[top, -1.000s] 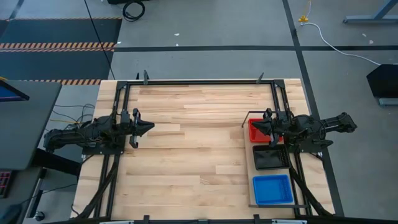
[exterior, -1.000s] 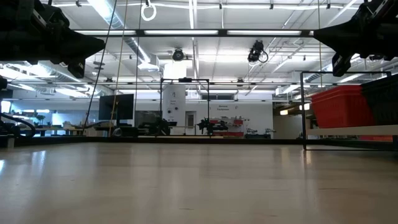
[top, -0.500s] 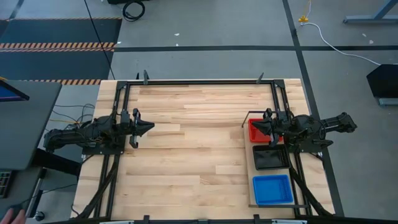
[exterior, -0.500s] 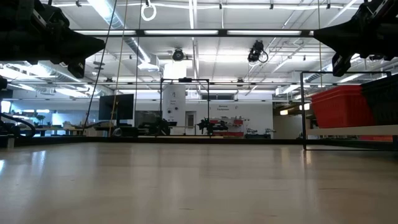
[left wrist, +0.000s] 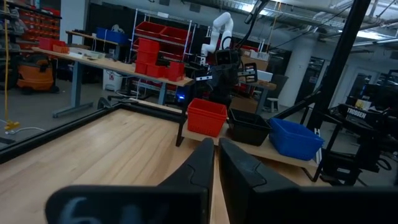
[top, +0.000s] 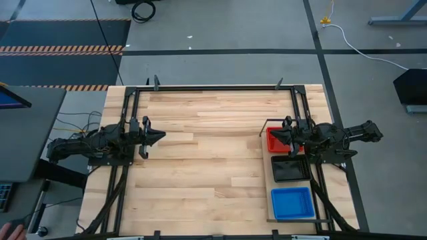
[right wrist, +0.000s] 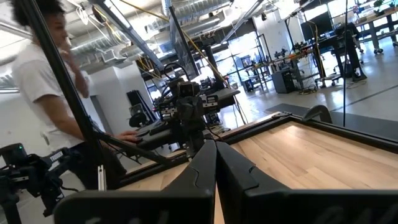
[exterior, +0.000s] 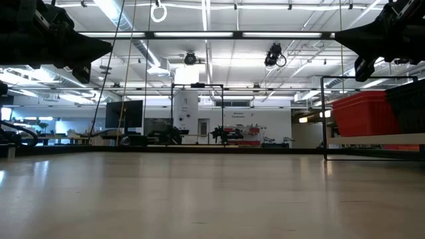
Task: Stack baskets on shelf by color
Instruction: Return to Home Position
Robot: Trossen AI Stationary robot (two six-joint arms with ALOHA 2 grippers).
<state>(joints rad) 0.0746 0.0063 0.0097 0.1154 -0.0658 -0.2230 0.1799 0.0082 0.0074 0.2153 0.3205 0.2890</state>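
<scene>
On the shelf at the table's right side stand the baskets in a row: red farthest, black in the middle, blue nearest. The left wrist view shows red, black and blue resting by their bottoms on the board. My left gripper hovers shut over the table's left side, pointing level at the shelf. My right gripper is shut and hovers above the red basket, pointing toward the table's left. Neither gripper holds anything.
Black frame rails run along the table's far edge and both sides. The planked tabletop lies bare between the arms. A person in a white shirt stands beyond the table's left side, and a hand shows off the near left corner.
A person's hand has come into view beyond the table's near left corner. Both arms and all the baskets have kept still.
</scene>
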